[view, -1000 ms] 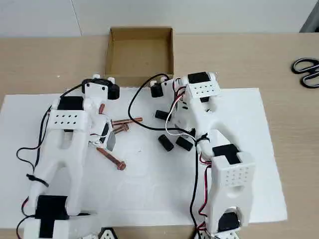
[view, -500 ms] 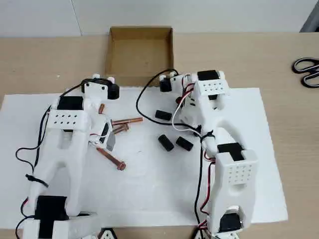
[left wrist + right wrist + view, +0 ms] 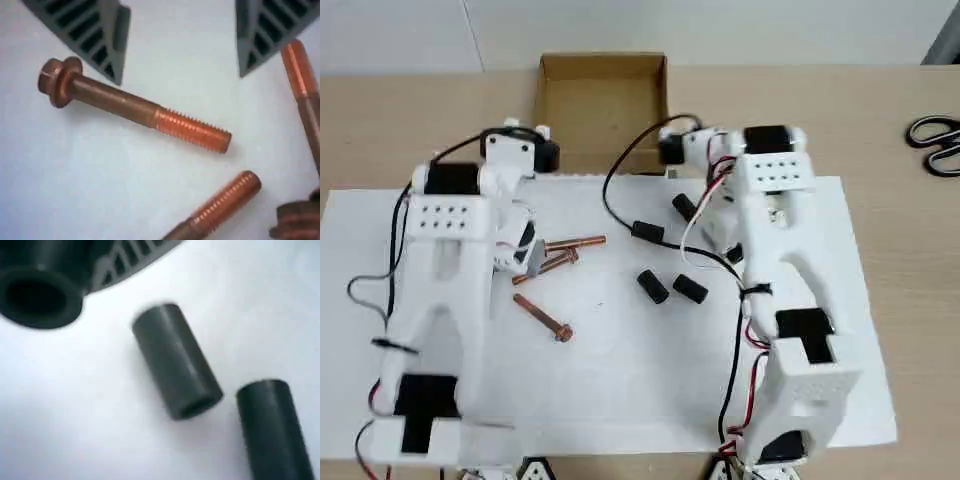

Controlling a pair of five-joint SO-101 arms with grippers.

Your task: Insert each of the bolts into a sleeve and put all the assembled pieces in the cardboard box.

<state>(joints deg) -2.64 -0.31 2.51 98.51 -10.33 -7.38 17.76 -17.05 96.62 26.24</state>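
Four copper bolts (image 3: pixel 575 243) (image 3: pixel 545 268) (image 3: pixel 542 317) lie on the white sheet left of centre. My left gripper (image 3: pixel 525 252) hangs just over them and stands open; its dark fingertips (image 3: pixel 117 60) flank empty space above one bolt (image 3: pixel 130 102), with other bolts (image 3: pixel 220 207) (image 3: pixel 302 80) beside it. My right gripper (image 3: pixel 692 208) is raised near the sheet's back edge, shut on a black sleeve (image 3: pixel 682 207) whose open end (image 3: pixel 35 295) faces the camera. Loose sleeves (image 3: pixel 647 231) (image 3: pixel 653 286) (image 3: pixel 690 290) lie at mid sheet, two of them below the held one (image 3: pixel 175 360) (image 3: pixel 272 425).
The open cardboard box (image 3: pixel 665 100) stands at the back, between the two arms. Scissors (image 3: pixel 935 140) lie on the wooden table at the far right. The white sheet (image 3: pixel 620 390) has free room toward the front. Black cables loop from the right arm over the sheet.
The right arm has risen and swung back and to the right, carrying a sleeve. The left arm has shifted slightly toward the back.
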